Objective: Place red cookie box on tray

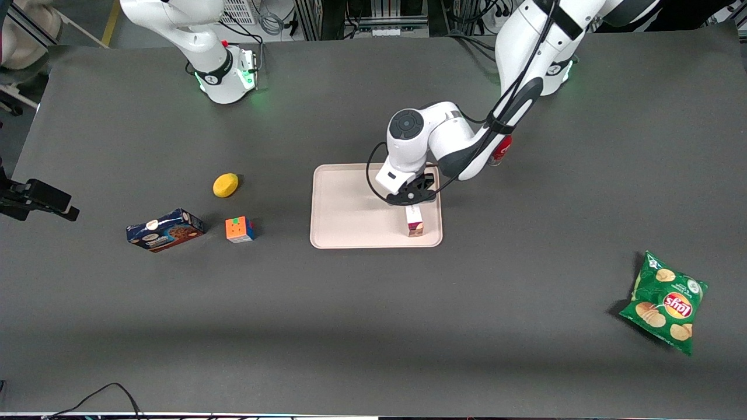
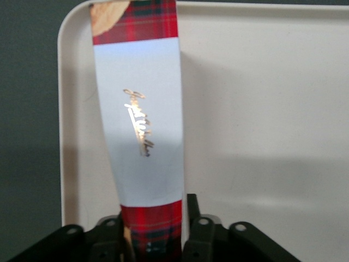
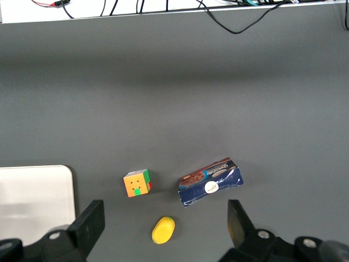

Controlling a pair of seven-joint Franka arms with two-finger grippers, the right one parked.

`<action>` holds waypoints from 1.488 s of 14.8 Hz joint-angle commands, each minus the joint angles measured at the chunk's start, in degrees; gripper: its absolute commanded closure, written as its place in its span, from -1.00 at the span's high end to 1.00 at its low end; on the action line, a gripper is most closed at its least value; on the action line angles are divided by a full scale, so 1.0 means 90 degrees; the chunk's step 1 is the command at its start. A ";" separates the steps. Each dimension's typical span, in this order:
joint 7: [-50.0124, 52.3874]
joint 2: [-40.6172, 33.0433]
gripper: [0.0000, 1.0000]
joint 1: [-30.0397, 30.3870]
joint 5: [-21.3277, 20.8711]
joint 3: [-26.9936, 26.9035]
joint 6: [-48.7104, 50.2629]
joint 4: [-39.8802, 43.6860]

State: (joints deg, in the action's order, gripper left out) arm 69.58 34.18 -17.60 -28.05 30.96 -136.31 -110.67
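Occlusions around the gripper (image 1: 413,201), mostly the arm's own doing.

From the front, the wrist and the jaws themselves cover the upper part of the red cookie box (image 1: 415,223); only the box's lower end shows beneath them, on the tray (image 1: 344,205). Wrist camera: box (image 2: 140,125) runs out of frame at both ends, and the finger (image 2: 197,232) bases are cut off too. A red object (image 1: 502,148) farther off than the jaws is mostly hidden by the forearm, so it's unidentifiable.

White arm (image 1: 449,140), dark grey joint cap, black cable trailing; black gripper (image 1: 415,201) over tray, screws showing.
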 commanded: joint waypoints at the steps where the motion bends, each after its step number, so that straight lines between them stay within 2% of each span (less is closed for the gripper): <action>1: -0.0103 0.0108 1.00 0.0003 -0.0115 -0.0013 -0.0031 0.0119; 8: -0.0153 0.0030 1.00 0.0012 -0.0106 -0.0003 0.0086 0.0294; 11: -0.0512 -0.0282 1.00 0.0022 -0.0018 0.0026 0.1059 0.0800; 13: -0.1660 -0.0574 1.00 0.0032 0.0244 0.0046 0.2307 0.1396; 15: -0.2668 -0.0964 1.00 0.0100 0.0936 -0.0012 0.3237 0.1953; 16: -0.3117 -0.1150 1.00 0.0226 0.1113 -0.0013 0.3647 0.2148; 19: -0.4602 -0.1658 1.00 0.0597 0.1338 -0.0032 0.4780 0.2657; 20: -0.5032 -0.1805 1.00 0.0666 0.1552 -0.0274 0.5142 0.2832; 22: -0.6415 -0.2243 1.00 0.0628 0.2137 -0.1141 0.5651 0.3048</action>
State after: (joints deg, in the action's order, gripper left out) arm 26.62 18.24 -12.19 -14.95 28.54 -91.09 -85.68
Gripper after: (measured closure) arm 0.000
